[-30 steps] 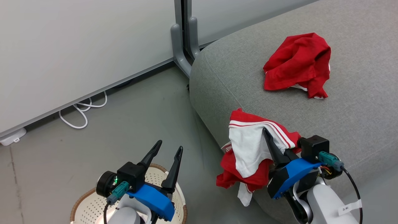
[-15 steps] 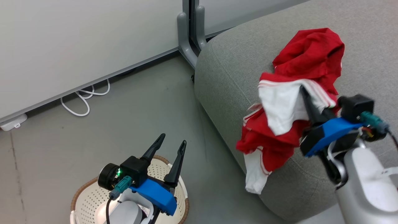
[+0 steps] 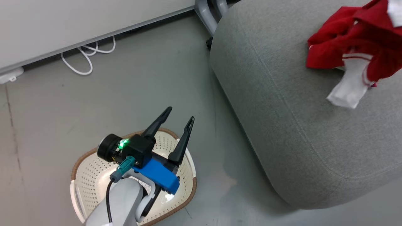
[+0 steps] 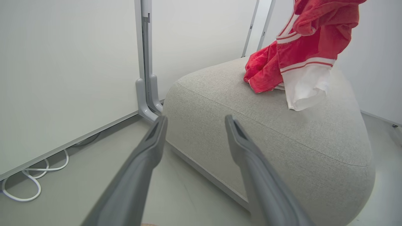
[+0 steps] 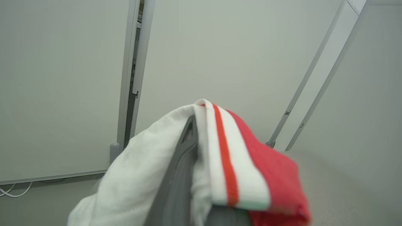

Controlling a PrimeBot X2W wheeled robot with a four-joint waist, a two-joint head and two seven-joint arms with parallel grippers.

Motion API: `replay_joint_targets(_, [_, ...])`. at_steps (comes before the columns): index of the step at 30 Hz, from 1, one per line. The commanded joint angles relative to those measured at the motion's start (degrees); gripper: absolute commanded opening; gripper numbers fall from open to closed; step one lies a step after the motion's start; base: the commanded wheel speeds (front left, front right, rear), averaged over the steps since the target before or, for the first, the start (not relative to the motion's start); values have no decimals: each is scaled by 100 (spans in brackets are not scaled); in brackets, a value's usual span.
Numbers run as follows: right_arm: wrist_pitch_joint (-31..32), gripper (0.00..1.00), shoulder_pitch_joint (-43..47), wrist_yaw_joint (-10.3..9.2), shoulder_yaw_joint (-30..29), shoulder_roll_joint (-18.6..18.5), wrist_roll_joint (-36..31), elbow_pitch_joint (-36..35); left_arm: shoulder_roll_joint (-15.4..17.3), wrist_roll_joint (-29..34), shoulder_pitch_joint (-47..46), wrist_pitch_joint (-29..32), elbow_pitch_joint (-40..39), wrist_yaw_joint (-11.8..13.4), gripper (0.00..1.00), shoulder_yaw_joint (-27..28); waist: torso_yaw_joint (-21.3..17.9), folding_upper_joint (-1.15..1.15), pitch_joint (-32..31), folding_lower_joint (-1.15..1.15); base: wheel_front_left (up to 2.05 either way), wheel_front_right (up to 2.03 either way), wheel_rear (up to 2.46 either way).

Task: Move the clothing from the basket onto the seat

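My left gripper (image 3: 180, 114) is open and holds nothing, hanging just above the cream basket (image 3: 82, 157) on the floor. My left arm hides part of the basket's inside, and I see no red fabric in it. The grey seat (image 3: 282, 125) takes up the right side. One red garment (image 4: 262, 70) lies crumpled on the seat top. A second piece of clothing (image 4: 311, 47), red with white stripes and a white panel (image 3: 345, 91), hangs above the seat next to it. My right gripper (image 5: 201, 131) is shut on this clothing, which drapes over its dark finger (image 5: 179, 175).
A looped white cable (image 3: 84, 59) and a white power block (image 3: 9, 77) lie on the grey floor by the wall panel. A grey partition foot (image 3: 205, 12) stands close to the seat's far corner. Bare floor separates the basket from the seat.
The head camera has tilted down and turned. My right gripper has carried the striped garment up from the seat's edge to beside the first garment. The left gripper stays open over the basket.
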Motion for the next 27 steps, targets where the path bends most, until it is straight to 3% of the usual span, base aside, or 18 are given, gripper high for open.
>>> replay_joint_targets(1, [14,0,-248,1,-155,-147,-22,-4,89,39,-193,-15,-82,-7,100,-22,255,0,417,0,0,0,0])
replay_joint_targets(6, [-132,0,-683,1,-836,-526,20,222,249,115,-556,-15,-315,-7,100,-55,515,0,1032,0,0,0,0])
replay_joint_targets(11, [-479,0,-557,1,-1425,-766,-122,761,372,204,-896,-15,-502,-7,100,-101,793,0,1606,0,0,0,0])
replay_joint_targets(19, [-1175,0,-380,1,-2064,-442,-259,1811,519,285,-1157,-15,-709,-7,100,-52,973,0,2194,0,0,0,0])
replay_joint_targets(27, [-1660,0,-693,1,-2042,-316,-430,2561,531,335,-1217,-15,-750,-7,100,8,955,0,2334,0,0,0,0])
